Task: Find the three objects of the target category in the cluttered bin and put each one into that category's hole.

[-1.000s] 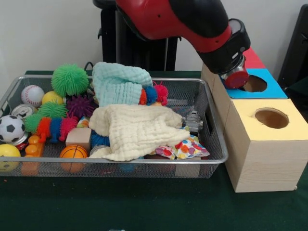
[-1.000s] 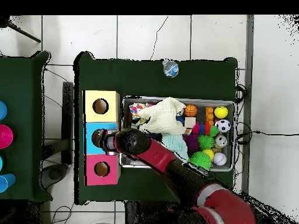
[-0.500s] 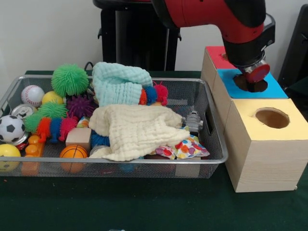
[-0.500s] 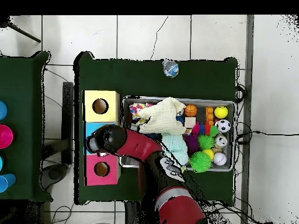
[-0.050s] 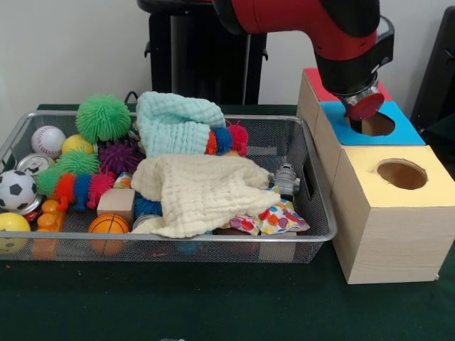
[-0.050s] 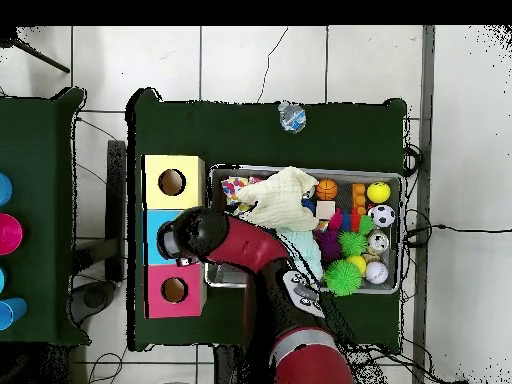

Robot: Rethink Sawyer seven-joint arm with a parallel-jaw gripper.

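- The gripper (image 5: 364, 106) hangs at the near-left rim of the round hole in the blue box (image 5: 400, 132). The blue box is the middle one of three, with the yellow box (image 5: 387, 220) in front of it and the red box (image 5: 318, 79) behind.
- Whether the gripper is clenched, released or carrying anything cannot be told: only a red round end and a black finger show under the black wrist, and no object can be made out at it.
- In the overhead view the arm's head (image 6: 190, 235) covers most of the blue box and its hole, so that view settles nothing either.
- The relation that matters: the hole lies just below and slightly to the right of the gripper in the front view, almost under it (a small shift toward the hole's middle would line them up, by my reading).
- The wire bin (image 5: 313, 186) stands just beside the blue box, on its left in the front view. It is still full: spiky balls (image 5: 104, 118), a soccer ball (image 5: 15, 190), a cream cloth (image 5: 202, 192) and a mint cloth (image 5: 174, 122) covering part of the heap.
- Which category the blue hole takes cannot be read here, so the remaining targets in the bin cannot be named.
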